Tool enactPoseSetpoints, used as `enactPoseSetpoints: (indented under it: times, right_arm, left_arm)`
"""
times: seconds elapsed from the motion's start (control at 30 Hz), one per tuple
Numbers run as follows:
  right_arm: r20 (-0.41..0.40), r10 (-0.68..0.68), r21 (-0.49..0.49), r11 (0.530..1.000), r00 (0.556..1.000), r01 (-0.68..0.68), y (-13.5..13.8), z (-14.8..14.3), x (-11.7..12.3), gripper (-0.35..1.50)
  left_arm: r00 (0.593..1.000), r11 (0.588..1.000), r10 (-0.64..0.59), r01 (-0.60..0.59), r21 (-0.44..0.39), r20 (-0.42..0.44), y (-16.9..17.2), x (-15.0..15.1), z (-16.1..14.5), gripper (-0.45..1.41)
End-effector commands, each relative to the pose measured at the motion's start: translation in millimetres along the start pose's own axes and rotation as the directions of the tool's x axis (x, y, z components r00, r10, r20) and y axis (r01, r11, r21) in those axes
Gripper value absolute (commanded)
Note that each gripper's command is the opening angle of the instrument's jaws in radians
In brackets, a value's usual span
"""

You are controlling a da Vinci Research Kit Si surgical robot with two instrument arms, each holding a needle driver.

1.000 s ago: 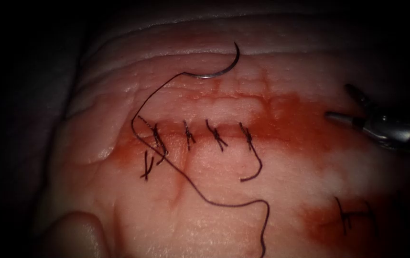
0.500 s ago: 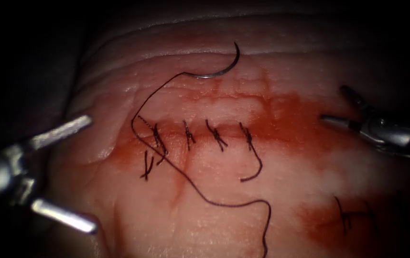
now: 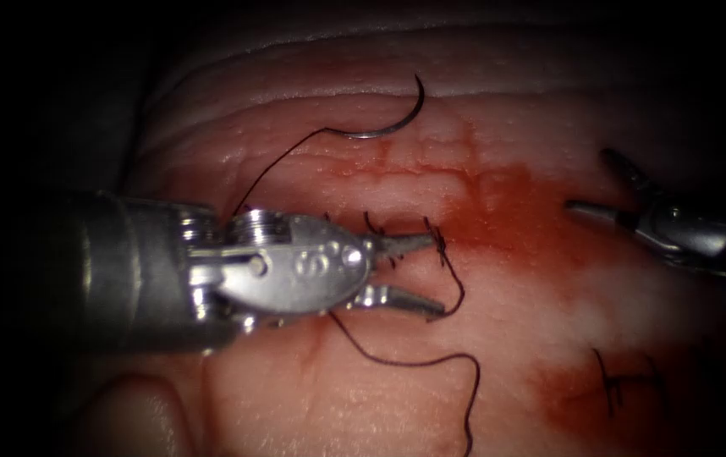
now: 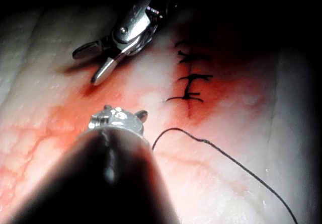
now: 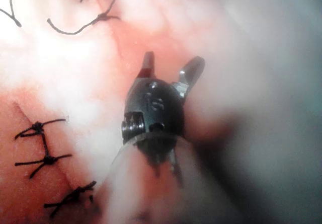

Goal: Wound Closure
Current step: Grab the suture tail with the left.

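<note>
The curved needle [image 3: 380, 129] lies free on the tissue [image 3: 549, 313], above the stitched cut, with neither tool holding it. Its dark thread [image 3: 397, 362] runs down past the stitches and loops toward the lower edge. My left tool [image 3: 432, 275] reaches in over the row of stitches, its jaws open around the tail of the rightmost stitch [image 3: 459, 288] and holding nothing. My right tool [image 3: 602, 186] hovers at the right end of the cut with its jaws open and empty. The left wrist view has the right tool [image 4: 93, 65] and the stitches [image 4: 191, 78]. The right tool [image 5: 171, 67] stands spread.
Red fluid [image 3: 507, 211] stains the tissue around the right end of the cut. A second stitched cut [image 3: 621, 377] lies at the lower right, with its stitches [image 5: 45, 158] close by in the right wrist view. Folded tissue rises at the lower left [image 3: 139, 415].
My left tool came in from the left and moved right over the stitch row, its jaws narrowing. The right tool shifted slightly left. The needle and thread stayed put.
</note>
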Motion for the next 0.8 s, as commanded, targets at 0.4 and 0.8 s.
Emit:
enactPoseSetpoints:
  times: [0.4, 0.8]
  right_arm:
    - [0.018, -0.009, 0.023, 1.000, 1.000, 0.009, -2.1, 0.7, -0.4, 1.16]
    - [0.027, -0.017, 0.028, 0.999, 0.999, 0.016, -2.7, 0.7, -0.4, 1.15]
  left_arm:
    - [0.980, 0.999, -0.034, 0.027, 0.040, 0.196, 0.0, -3.6, 4.3, 0.29]
    - [0.968, 0.999, -0.028, 0.017, 0.044, 0.248, -2.5, -7.3, 9.2, 0.00]
